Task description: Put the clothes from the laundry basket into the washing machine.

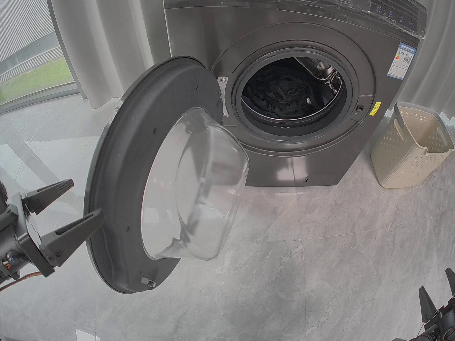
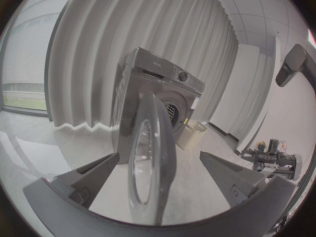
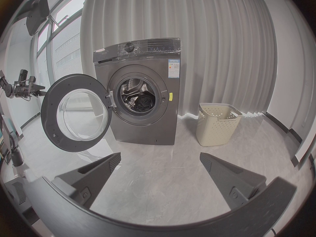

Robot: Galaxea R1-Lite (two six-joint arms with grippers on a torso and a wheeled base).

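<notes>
Presently: dark clothes (image 1: 284, 93), heaped inside the drum of the washing machine (image 1: 303, 166), at 1 o'clock in the head view. Laundry basket (image 1: 411, 150), upright on the floor at the machine's 3 o'clock; the right wrist view looks into it and finds no garment, which the head view cannot settle. Door (image 1: 137, 166), standing wide open. Left gripper (image 1: 86, 198), at 8 o'clock, jaws spread, empty, the nearer arm: the door's rim lies just at its 3 o'clock, edge-on in the left wrist view. Right gripper (image 3: 159, 155), spread, empty, well apart at 5 o'clock.
</notes>
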